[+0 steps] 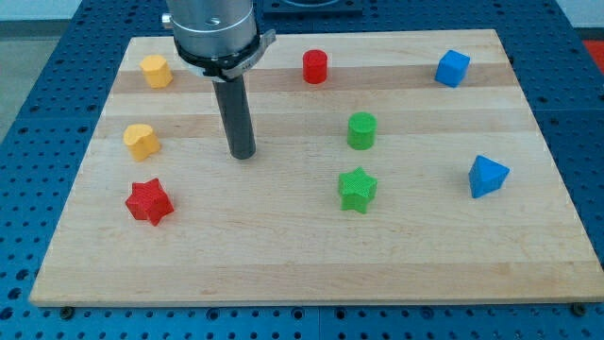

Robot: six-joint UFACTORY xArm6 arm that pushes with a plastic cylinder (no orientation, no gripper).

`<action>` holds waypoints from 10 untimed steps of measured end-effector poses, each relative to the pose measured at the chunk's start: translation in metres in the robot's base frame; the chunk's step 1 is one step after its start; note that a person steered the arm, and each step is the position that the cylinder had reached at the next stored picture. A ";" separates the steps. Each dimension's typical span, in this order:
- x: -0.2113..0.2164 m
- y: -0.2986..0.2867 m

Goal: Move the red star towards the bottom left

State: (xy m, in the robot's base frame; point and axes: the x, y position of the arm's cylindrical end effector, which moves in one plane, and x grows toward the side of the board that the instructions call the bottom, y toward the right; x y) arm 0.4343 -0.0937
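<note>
The red star [149,201] lies on the wooden board [283,255] at the view's left, below the middle. My tip [244,154] stands on the board to the right of the star and a little above it, well apart from it. The tip touches no block.
A yellow heart-shaped block [141,141] lies just above the red star. A yellow block [156,71] sits at top left. A red cylinder [314,67], a green cylinder [361,130] and a green star [358,189] lie mid-board. A blue cube [452,68] and a blue block [487,176] lie at right.
</note>
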 end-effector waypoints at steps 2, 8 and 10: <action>0.004 -0.001; 0.070 -0.132; 0.099 -0.145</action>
State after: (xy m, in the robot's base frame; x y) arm 0.5333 -0.2383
